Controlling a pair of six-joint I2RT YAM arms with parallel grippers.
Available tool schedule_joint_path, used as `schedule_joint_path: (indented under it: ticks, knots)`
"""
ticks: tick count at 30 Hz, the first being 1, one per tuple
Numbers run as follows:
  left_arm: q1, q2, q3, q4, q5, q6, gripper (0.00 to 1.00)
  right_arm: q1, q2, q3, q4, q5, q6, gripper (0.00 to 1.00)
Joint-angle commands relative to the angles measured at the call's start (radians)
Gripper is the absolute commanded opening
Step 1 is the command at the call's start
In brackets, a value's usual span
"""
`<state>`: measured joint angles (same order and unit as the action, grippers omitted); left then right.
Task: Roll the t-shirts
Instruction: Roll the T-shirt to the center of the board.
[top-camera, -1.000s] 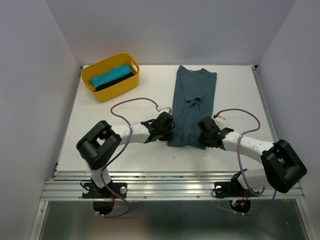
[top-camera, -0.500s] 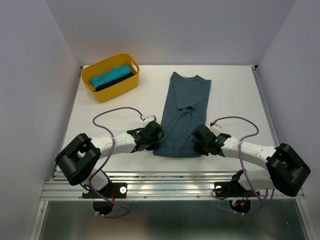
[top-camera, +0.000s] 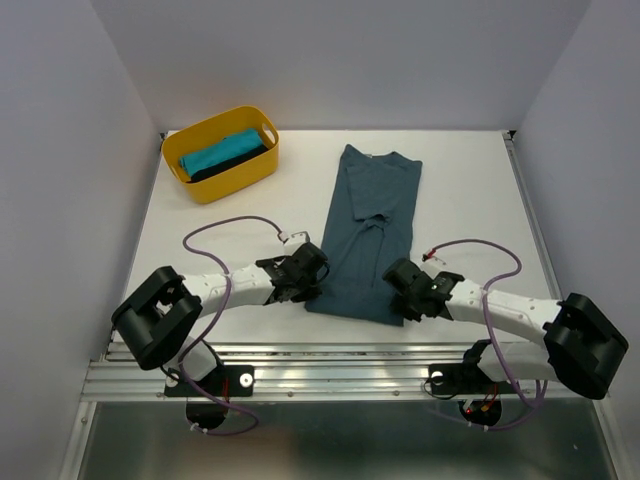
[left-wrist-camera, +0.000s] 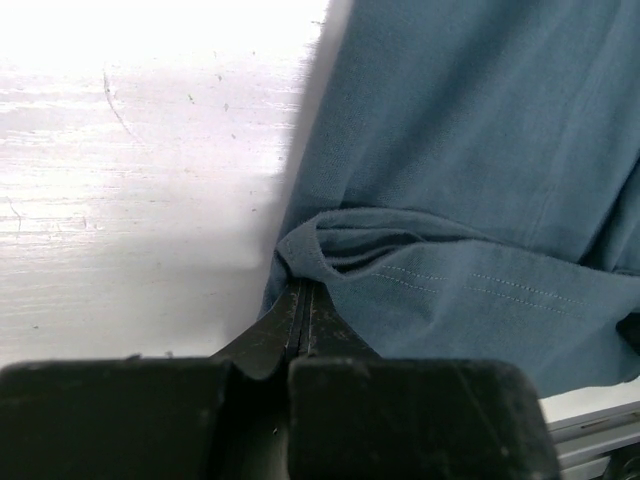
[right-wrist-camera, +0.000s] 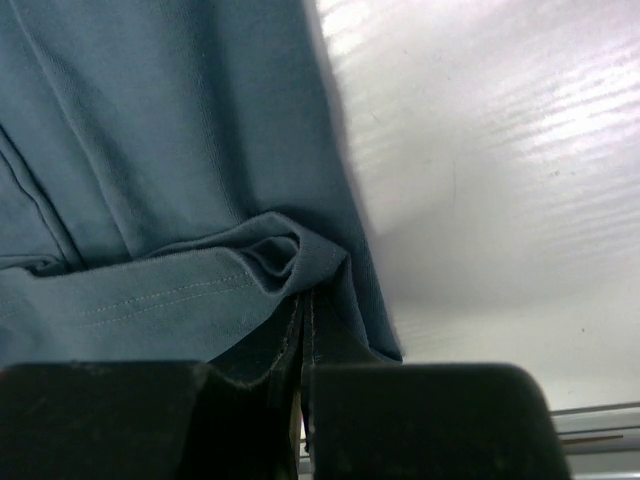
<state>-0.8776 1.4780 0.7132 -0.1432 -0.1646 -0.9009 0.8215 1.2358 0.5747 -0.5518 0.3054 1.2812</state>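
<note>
Drawn back toward the near table (top-camera: 470, 200) edge since a second ago, the slate-blue t-shirt (top-camera: 368, 225) is now pinched at its hem. The left gripper (top-camera: 312, 290) is clamped tight on the left corner and the right gripper (top-camera: 400, 298) on the right. The long axis is run straight away to the far collar, so a roll would be driven farward. Far left, the turquoise t-shirt (top-camera: 213, 156) and black t-shirt (top-camera: 238, 163) are kept in the yellow tub (top-camera: 222, 186).
</note>
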Motion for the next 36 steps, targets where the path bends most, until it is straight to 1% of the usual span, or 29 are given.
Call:
schedule_joint_path:
  ticks: [1, 5, 9, 12, 14, 15, 16, 19, 21, 22, 23, 24, 25, 27, 28, 31, 36]
  knots:
    - [-0.014, -0.013, -0.012, -0.108, -0.039, -0.033, 0.0, 0.054, -0.001, -0.044, -0.18, -0.034, 0.076, 0.01]
    - [-0.02, -0.018, -0.008, -0.113, -0.041, -0.024, 0.0, 0.067, -0.021, -0.029, -0.25, 0.001, 0.119, 0.01]
    - [-0.023, -0.041, 0.012, -0.144, -0.052, -0.018, 0.0, 0.076, -0.09, 0.062, -0.332, 0.053, 0.129, 0.01]
    - [-0.027, -0.09, 0.046, -0.194, -0.091, -0.001, 0.0, 0.076, -0.148, 0.122, -0.395, 0.118, 0.121, 0.02]
    - [-0.027, -0.126, 0.112, -0.214, -0.104, 0.055, 0.0, 0.076, -0.168, 0.177, -0.413, 0.171, 0.1, 0.06]
    - [-0.027, -0.131, 0.132, -0.216, -0.098, 0.056, 0.0, 0.076, -0.168, 0.177, -0.412, 0.172, 0.096, 0.06]
    - [-0.027, -0.134, 0.156, -0.222, -0.098, 0.092, 0.0, 0.076, -0.164, 0.198, -0.41, 0.204, 0.092, 0.08]
    - [-0.027, -0.107, 0.265, -0.234, -0.095, 0.143, 0.0, 0.058, -0.095, 0.243, -0.405, 0.262, 0.054, 0.11]
    - [-0.023, -0.056, 0.319, -0.245, -0.101, 0.186, 0.01, -0.013, -0.05, 0.278, -0.384, 0.264, 0.005, 0.11]
    - [-0.02, -0.038, 0.372, -0.245, -0.101, 0.2, 0.01, -0.048, -0.02, 0.281, -0.331, 0.256, -0.064, 0.11]
    - [-0.011, 0.005, 0.397, -0.243, -0.101, 0.213, 0.01, -0.124, -0.01, 0.281, -0.294, 0.22, -0.103, 0.11]
    - [-0.006, 0.027, 0.441, -0.239, -0.104, 0.238, 0.0, -0.162, 0.004, 0.271, -0.21, 0.195, -0.179, 0.11]
    - [0.009, 0.071, 0.463, -0.228, -0.098, 0.25, 0.0, -0.194, 0.014, 0.266, -0.173, 0.155, -0.213, 0.11]
    - [0.026, 0.117, 0.509, -0.21, -0.073, 0.281, 0.0, -0.273, 0.049, 0.274, -0.12, 0.123, -0.264, 0.11]
    - [0.038, 0.14, 0.525, -0.193, -0.061, 0.292, 0.0, -0.288, 0.1, 0.281, -0.082, 0.103, -0.305, 0.1]
    - [0.075, 0.244, 0.581, -0.171, -0.036, 0.319, 0.0, -0.306, 0.2, 0.333, -0.034, 0.087, -0.359, 0.09]
    - [0.127, 0.353, 0.624, -0.128, -0.013, 0.349, 0.0, -0.349, 0.297, 0.373, 0.019, 0.066, -0.39, 0.08]
